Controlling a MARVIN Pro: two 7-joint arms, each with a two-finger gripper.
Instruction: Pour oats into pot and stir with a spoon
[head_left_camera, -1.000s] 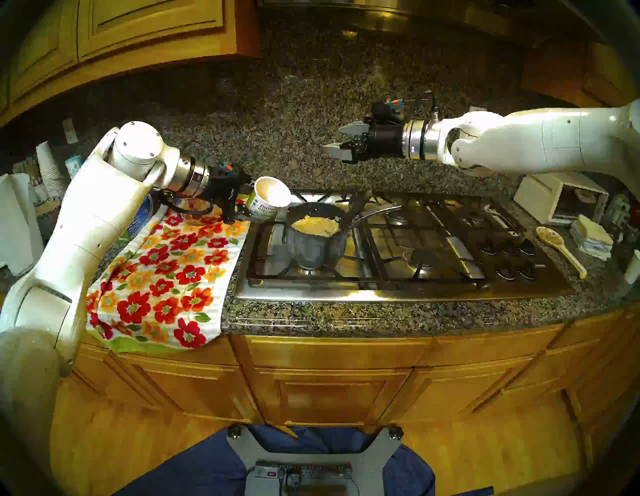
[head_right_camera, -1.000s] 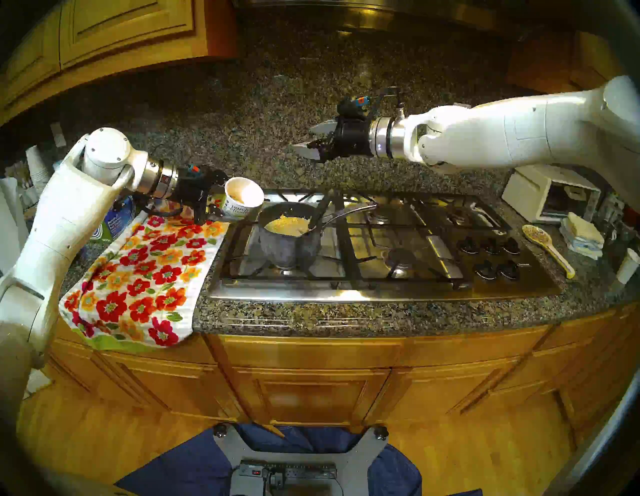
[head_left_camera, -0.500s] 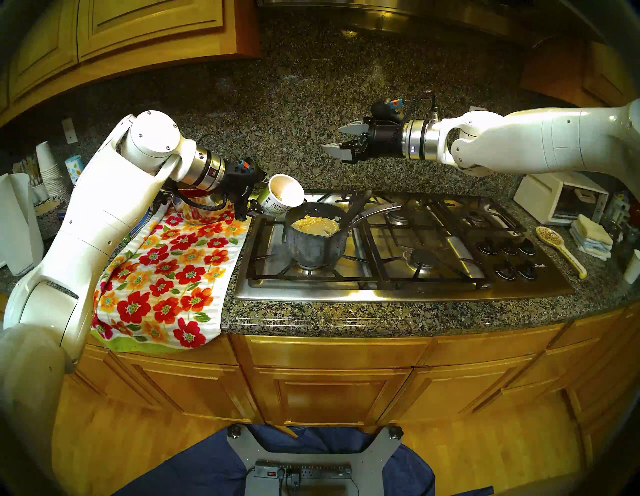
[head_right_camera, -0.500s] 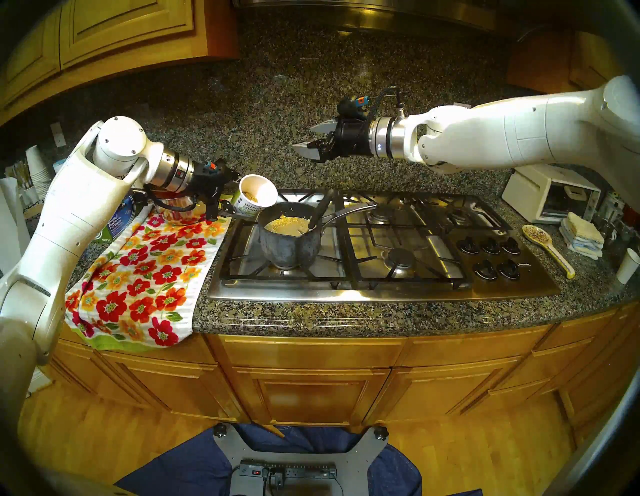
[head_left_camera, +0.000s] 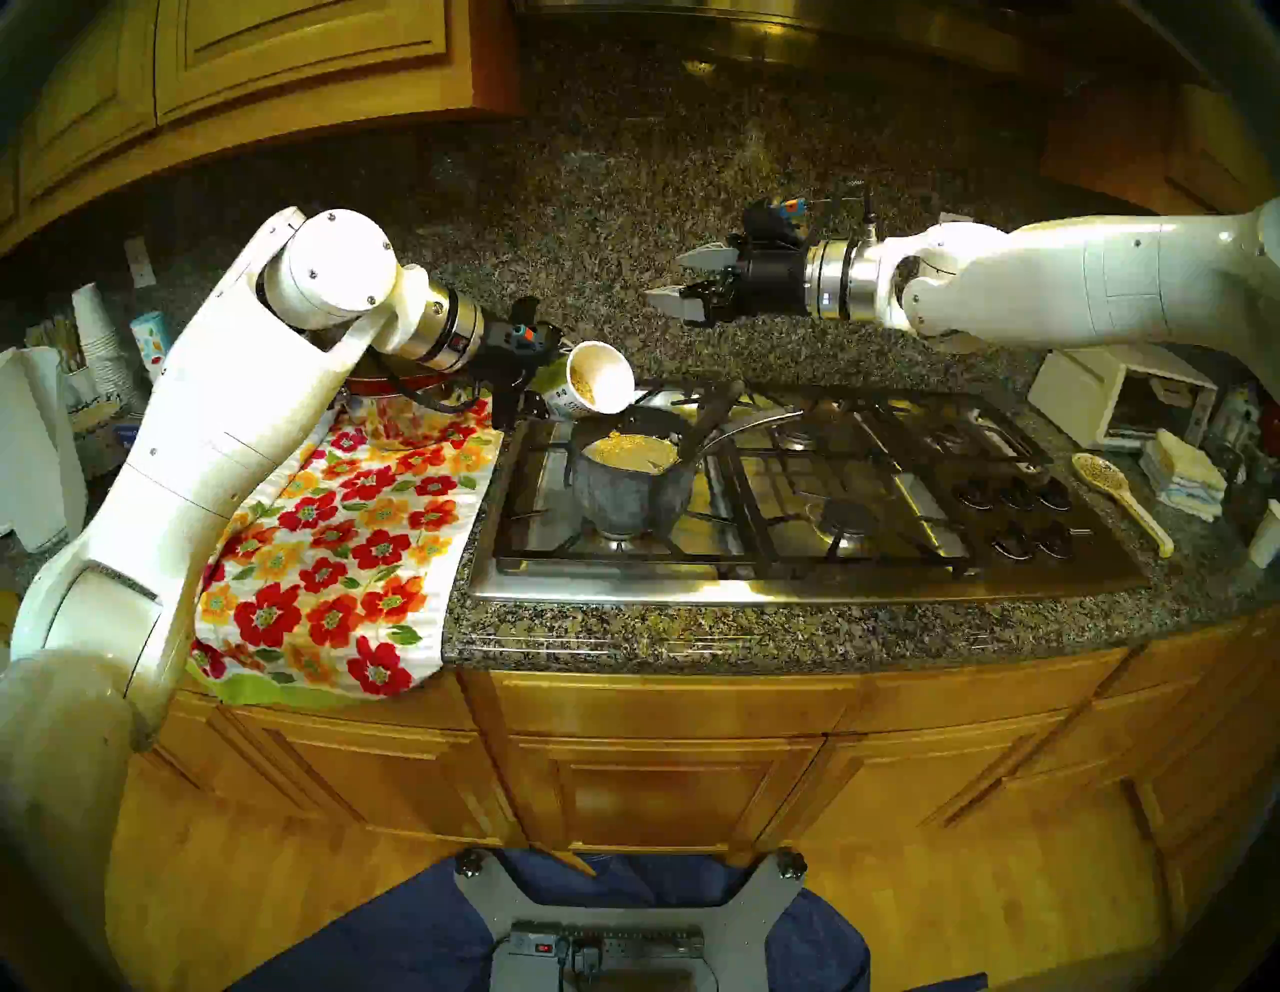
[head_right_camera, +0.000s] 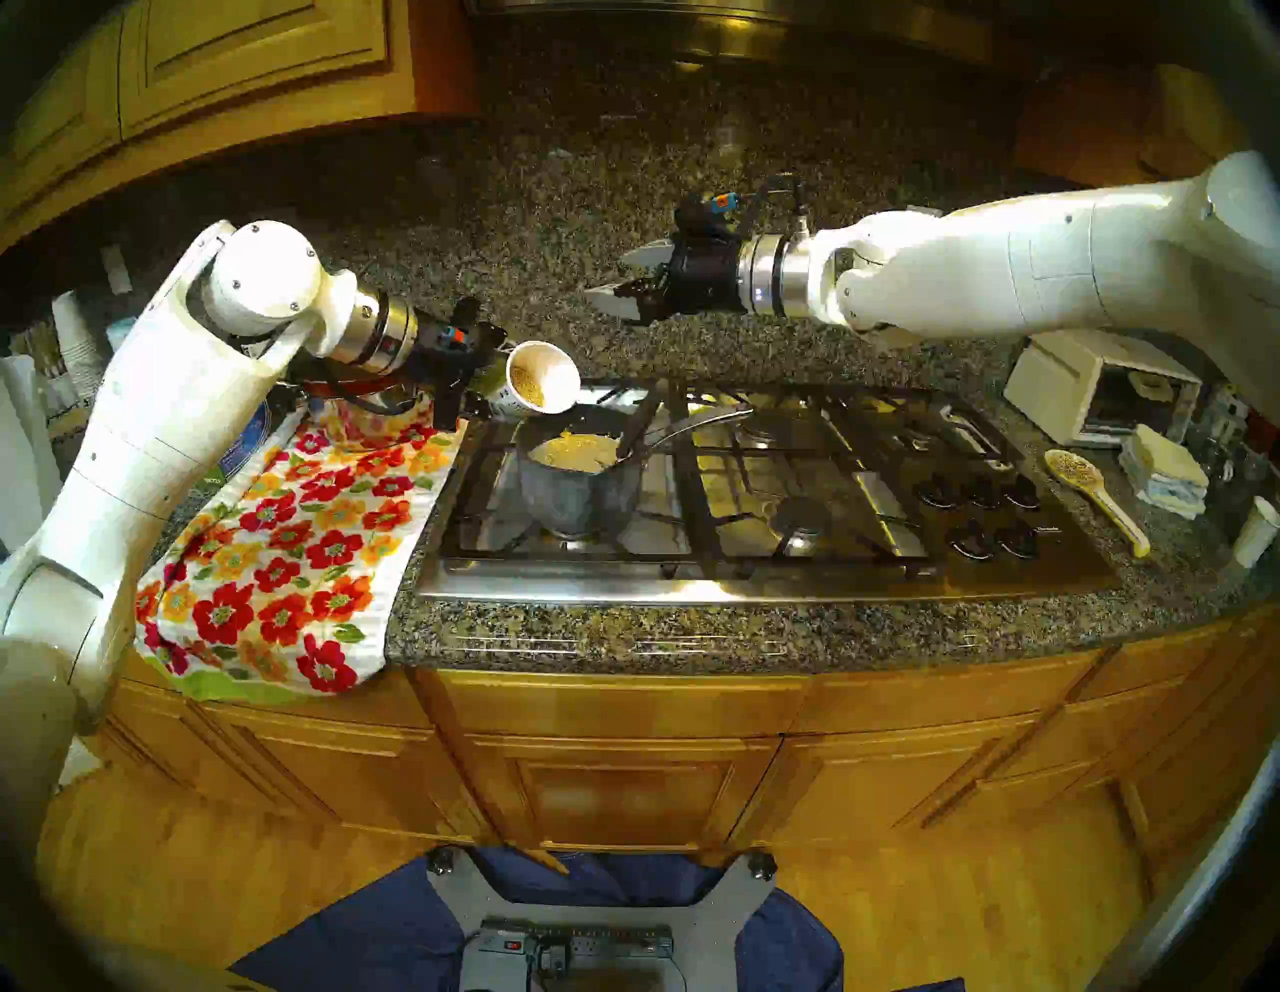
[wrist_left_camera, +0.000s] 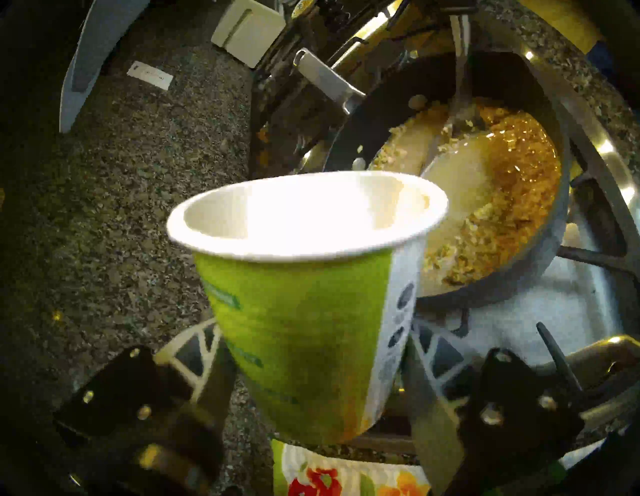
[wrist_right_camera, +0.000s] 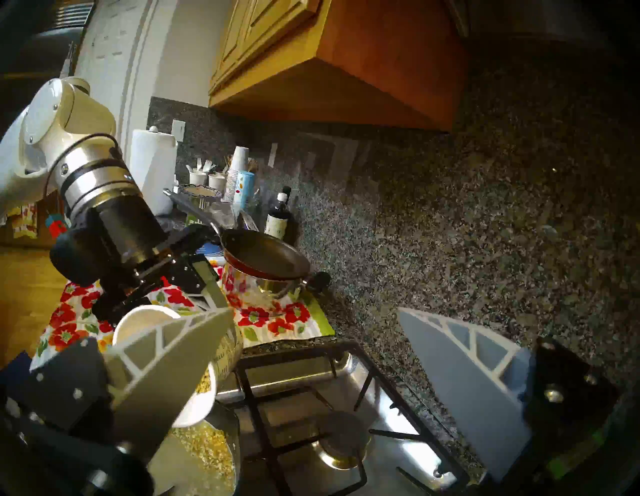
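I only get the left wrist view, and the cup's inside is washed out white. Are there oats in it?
Observer: Yes. The head view shows oats lying along the lower wall of the cup.
Operator: Is its lip over the pot?
Observer: The right wrist view shows the lip just above the near rim of the pot.
Operator: And the right gripper?
Observer: The right gripper is open and empty, up above the stove, well clear of the spoon standing in the pot.
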